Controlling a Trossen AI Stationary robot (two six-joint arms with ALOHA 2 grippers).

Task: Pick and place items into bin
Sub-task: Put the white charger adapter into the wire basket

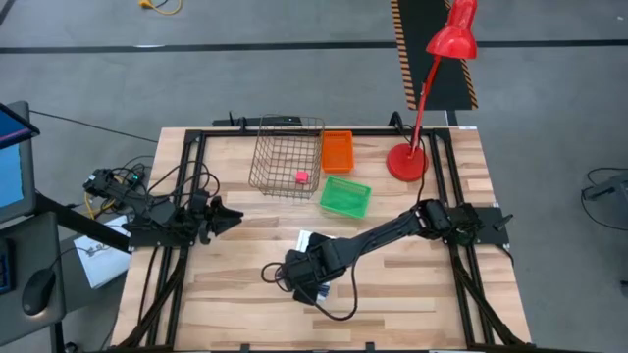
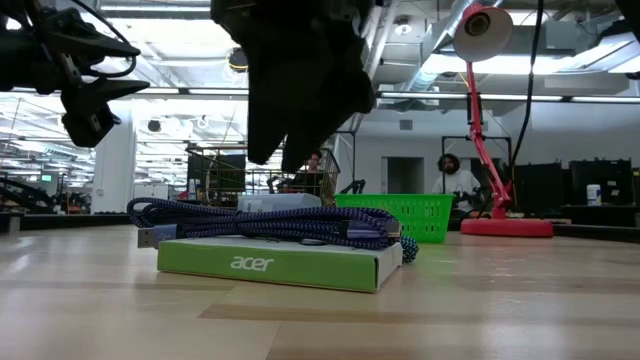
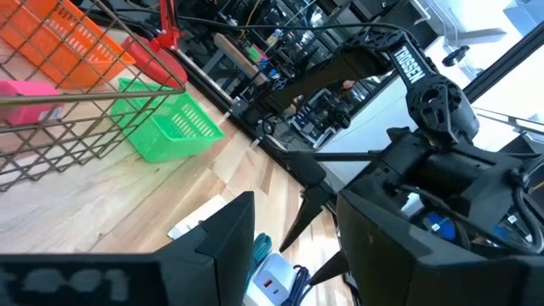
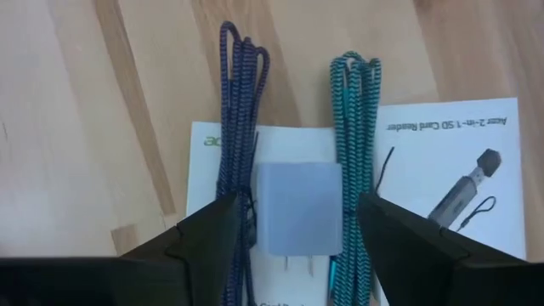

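The right gripper (image 4: 297, 225) hovers, fingers apart, straddling a light, rigid charger block (image 4: 298, 208); squeeze its flat sides.

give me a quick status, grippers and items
Right gripper open, hovering over lilac charger cube between blue cable and teal cable on white packets. Left gripper open, parked at left edge. Wire basket unobstructed.

Around the wire basket (image 1: 286, 155) the near table (image 1: 412, 294) lies bare. Beside it the orange tray (image 1: 337, 150), green basket (image 1: 345, 197) and red lamp (image 1: 412, 157) crowd one flank. Nearer, the right gripper (image 1: 306, 279) hovers spread over coiled cables (image 4: 242, 127) on white packets (image 4: 450, 170).
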